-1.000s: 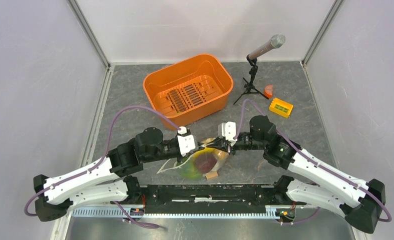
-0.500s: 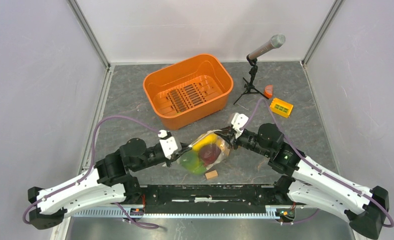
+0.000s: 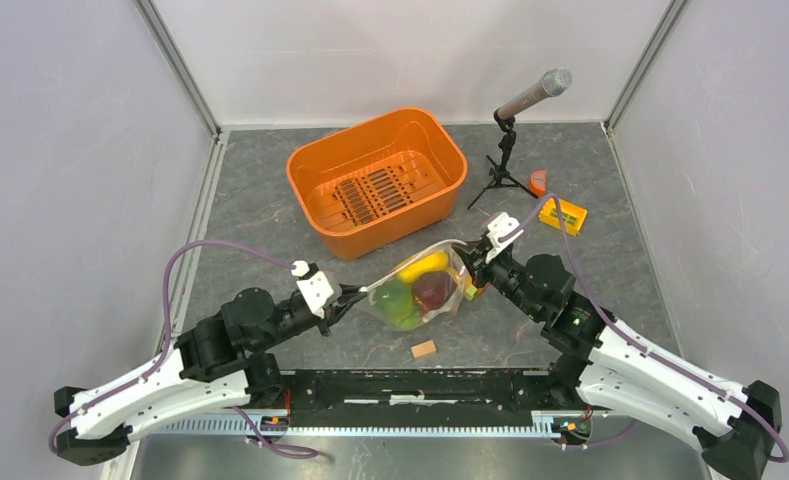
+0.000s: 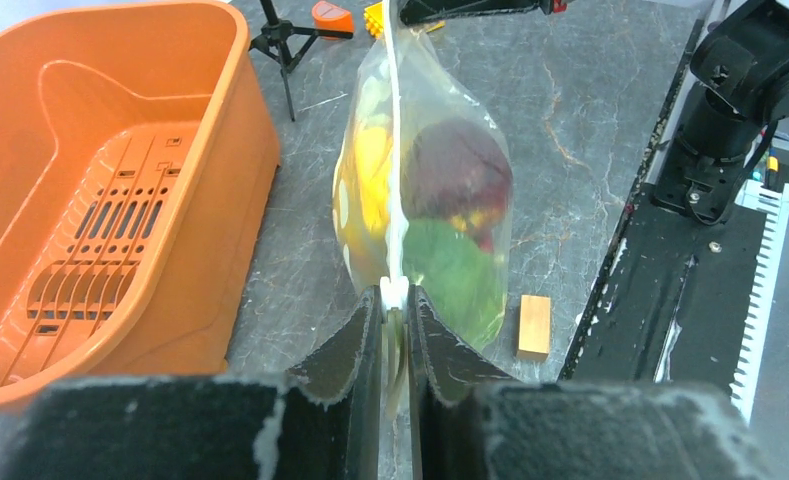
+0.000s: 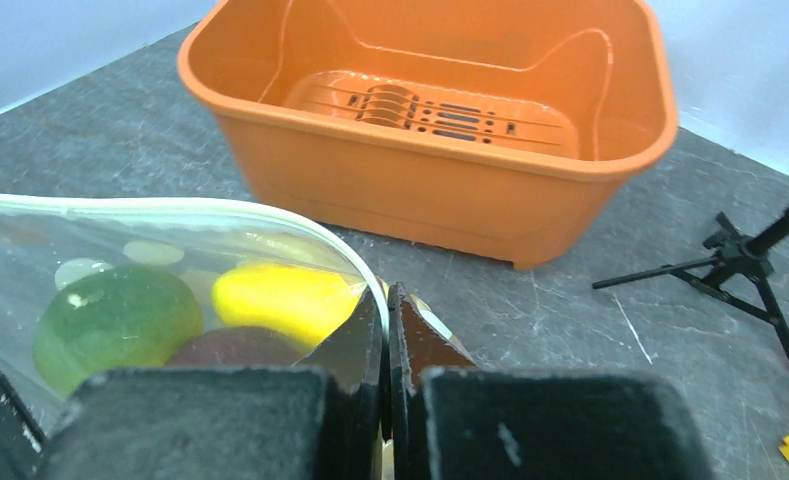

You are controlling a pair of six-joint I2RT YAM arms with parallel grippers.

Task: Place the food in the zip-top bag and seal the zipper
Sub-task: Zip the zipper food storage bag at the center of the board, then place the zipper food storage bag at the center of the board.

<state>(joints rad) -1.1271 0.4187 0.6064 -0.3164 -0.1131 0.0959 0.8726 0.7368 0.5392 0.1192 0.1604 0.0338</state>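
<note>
On the grey table (image 3: 270, 210) the orange basket (image 3: 400, 222) stands toward the far side. Just in front of it the zip-top bag (image 3: 417, 288) is stretched between the two arms. All the food that can be seen is inside the bag, packed close together: a green piece (image 3: 395, 305), a dark red piece (image 3: 433, 290) and a yellow piece (image 3: 422, 268). The left gripper (image 4: 395, 320) is pressed together on one end of the zipper (image 4: 394, 150), and the right gripper (image 5: 385, 310) is pinching the opposite end of the same white strip. Whether the bottom of the bag touches the table, I cannot tell. A small wooden cube (image 3: 423, 349) lies on the table near the bag, apart from it.
</note>
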